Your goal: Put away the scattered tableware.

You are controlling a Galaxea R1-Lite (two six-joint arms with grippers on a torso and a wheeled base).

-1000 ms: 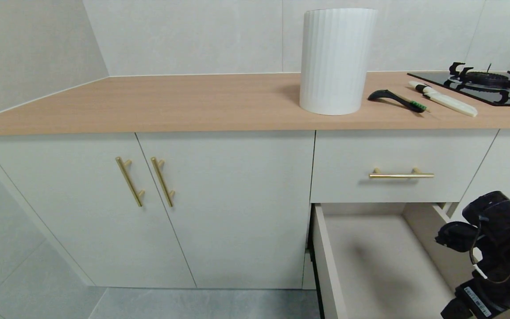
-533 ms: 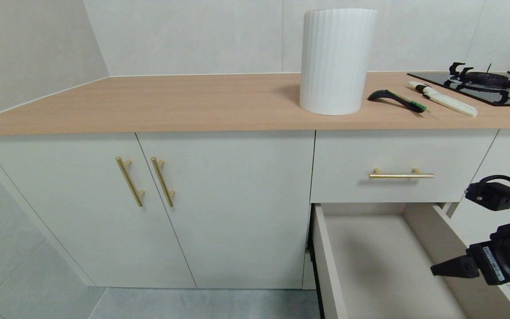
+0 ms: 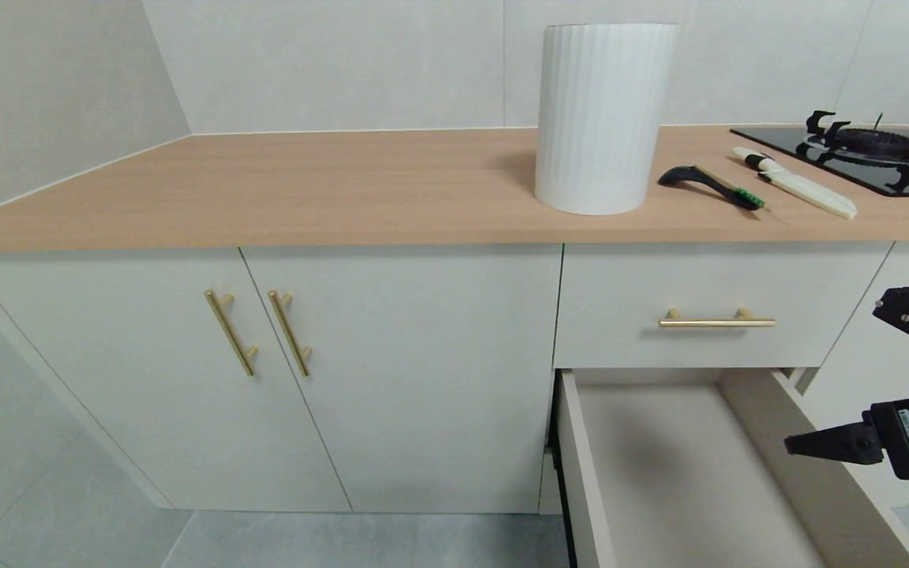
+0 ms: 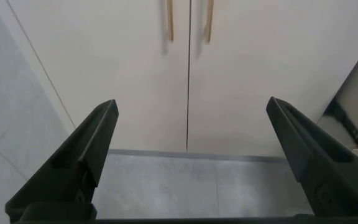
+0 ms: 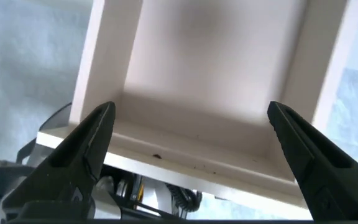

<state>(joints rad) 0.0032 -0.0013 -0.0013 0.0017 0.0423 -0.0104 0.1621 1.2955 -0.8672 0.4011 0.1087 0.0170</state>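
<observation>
Right of the canister (image 3: 604,118), spoon (image 3: 707,183) and knife (image 3: 798,183) lie diagonally, spoon bowl nearest it — open drawer (image 3: 581,473) front cut off. Left gripper (image 4: 191,162), right gripper (image 5: 191,162): fingers spread, empty.

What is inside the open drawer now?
The open drawer shows a bare pale floor and walls; the black spoon and white knife lie on the countertop. The right gripper covers part of its right wall in the head view.
</observation>
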